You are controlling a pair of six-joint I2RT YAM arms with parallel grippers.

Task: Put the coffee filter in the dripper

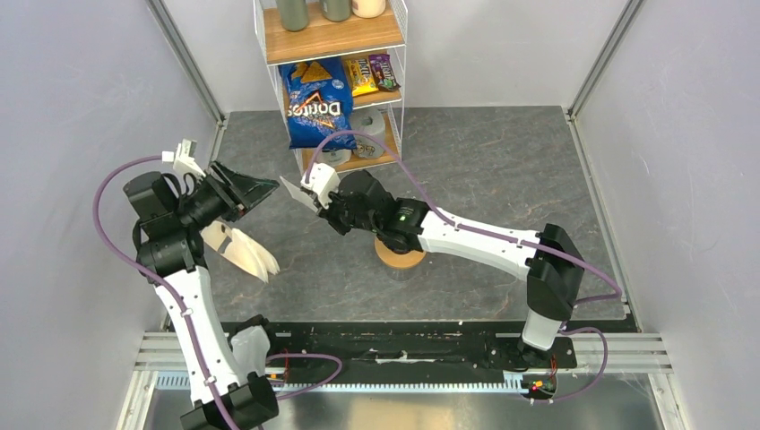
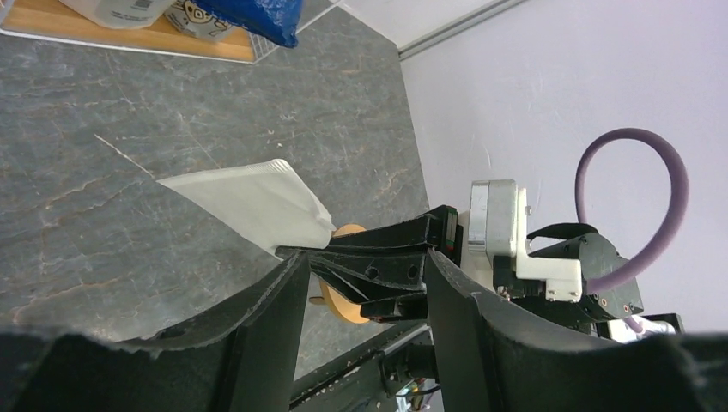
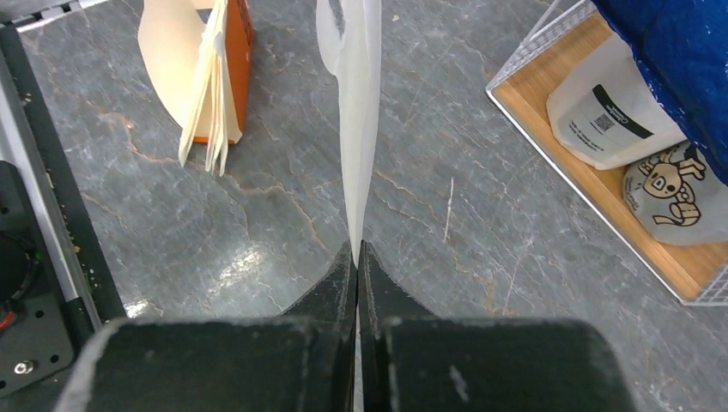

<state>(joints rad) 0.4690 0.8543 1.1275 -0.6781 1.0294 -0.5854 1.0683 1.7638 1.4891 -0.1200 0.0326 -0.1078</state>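
Within clamped right tool [image 3: 357, 251]: coffee filter [image 3: 359, 129]

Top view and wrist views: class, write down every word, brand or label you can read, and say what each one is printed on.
"Doritos": on the blue chip bag.
Yellow packet and purple packet: the print is too small to read.
White pouch: it has a black label, but the text is too blurred to read.
Nothing else readable shows in any view.
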